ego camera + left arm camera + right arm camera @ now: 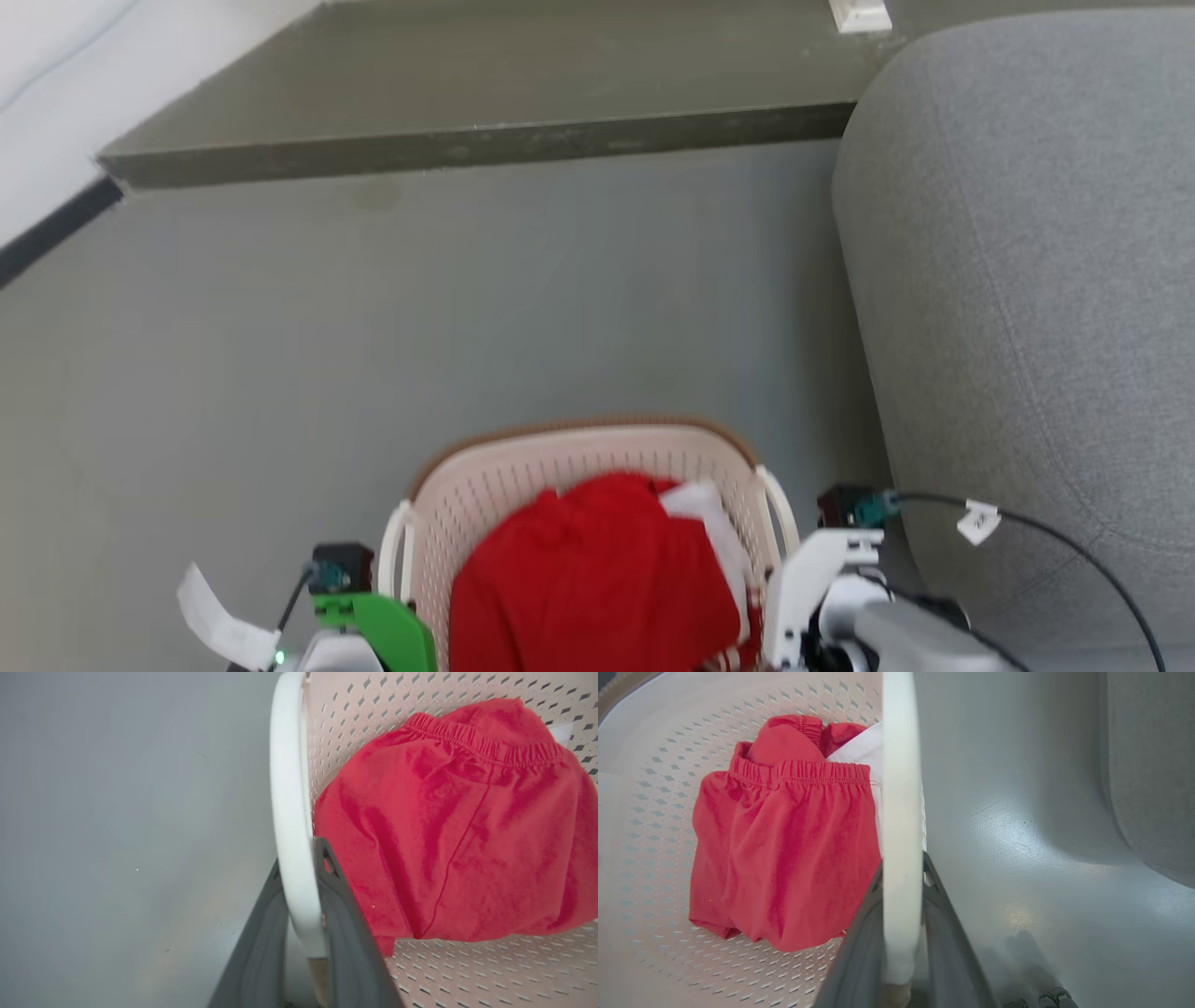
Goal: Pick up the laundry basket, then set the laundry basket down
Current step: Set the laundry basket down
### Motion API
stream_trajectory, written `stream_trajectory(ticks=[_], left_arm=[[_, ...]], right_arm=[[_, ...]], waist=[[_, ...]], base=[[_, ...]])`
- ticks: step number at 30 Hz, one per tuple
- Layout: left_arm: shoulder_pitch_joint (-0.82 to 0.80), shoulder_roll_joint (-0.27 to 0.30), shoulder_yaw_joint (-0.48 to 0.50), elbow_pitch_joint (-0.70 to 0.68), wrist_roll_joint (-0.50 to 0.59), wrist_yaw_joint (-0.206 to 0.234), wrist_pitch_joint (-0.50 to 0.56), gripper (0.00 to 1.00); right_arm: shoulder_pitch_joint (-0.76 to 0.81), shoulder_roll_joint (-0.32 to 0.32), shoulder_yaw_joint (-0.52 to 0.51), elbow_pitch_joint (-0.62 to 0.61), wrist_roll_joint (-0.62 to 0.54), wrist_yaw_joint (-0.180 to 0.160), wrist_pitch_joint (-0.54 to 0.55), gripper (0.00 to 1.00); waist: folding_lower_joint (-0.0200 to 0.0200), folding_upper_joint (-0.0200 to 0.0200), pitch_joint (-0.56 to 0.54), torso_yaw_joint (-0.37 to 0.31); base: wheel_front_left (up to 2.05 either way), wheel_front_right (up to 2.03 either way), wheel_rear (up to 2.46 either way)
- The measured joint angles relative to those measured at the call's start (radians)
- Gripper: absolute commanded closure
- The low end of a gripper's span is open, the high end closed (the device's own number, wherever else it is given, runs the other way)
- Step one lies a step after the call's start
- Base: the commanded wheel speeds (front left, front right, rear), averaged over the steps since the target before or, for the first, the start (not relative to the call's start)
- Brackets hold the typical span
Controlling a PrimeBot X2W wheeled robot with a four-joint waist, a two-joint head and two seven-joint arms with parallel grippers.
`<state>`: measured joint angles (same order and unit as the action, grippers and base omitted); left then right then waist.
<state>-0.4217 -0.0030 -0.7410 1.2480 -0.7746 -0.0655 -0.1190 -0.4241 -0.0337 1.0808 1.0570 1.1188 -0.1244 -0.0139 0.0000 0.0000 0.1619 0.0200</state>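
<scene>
Laundry basket point(579, 446) sits close in front of the robot, near the grey sofa point(1027, 280) on its robot's-right side. There's a red garment point(597, 569) piled in it and a bit of white cloth point(702, 504) poking out on the sofa side. The step in hand looks like the setting down. The left gripper point(299, 855) has its jaws drawn in narrow around the white handle point(287, 788) on the side away from the sofa, one dark finger on each side of it. The right gripper point(903, 863) is doing the same on the sofa-side handle point(901, 765). The next move probably calls for both arms to come down together and evenly, so the laundry basket stays level, the clothes stay put and the sofa-side arm doesn't brush the sofa. Then the jaws can let go once the bottom rests. The hard-to-read bits: the underside of the basket is hidden, so it's impossible to say whether it's off the floor or not. The head view cuts off the end nearest the robot and the fingers of both arms. How firmly the pads bite the handles can't be made out, and most of the white cloth is buried under the red one.
</scene>
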Motion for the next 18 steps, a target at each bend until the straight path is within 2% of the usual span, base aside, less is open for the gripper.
stream_trajectory(ticks=[15,18], left_arm=[[-0.224,0.003,0.053,-0.035,-0.013,0.040,-0.067,1.00],[-0.265,0.004,0.056,-0.048,-0.013,0.061,-0.073,1.00]], right_arm=[[-0.271,-0.012,-0.013,0.006,-0.025,-0.002,-0.065,1.00],[-0.319,-0.015,-0.019,0.008,-0.029,-0.002,-0.074,1.00]], waist=[[0.0000,0.0000,0.156,-0.010],[0.0000,0.0000,0.194,-0.013]], base=[[0.00,0.00,0.00],[0.00,0.00,0.00]])
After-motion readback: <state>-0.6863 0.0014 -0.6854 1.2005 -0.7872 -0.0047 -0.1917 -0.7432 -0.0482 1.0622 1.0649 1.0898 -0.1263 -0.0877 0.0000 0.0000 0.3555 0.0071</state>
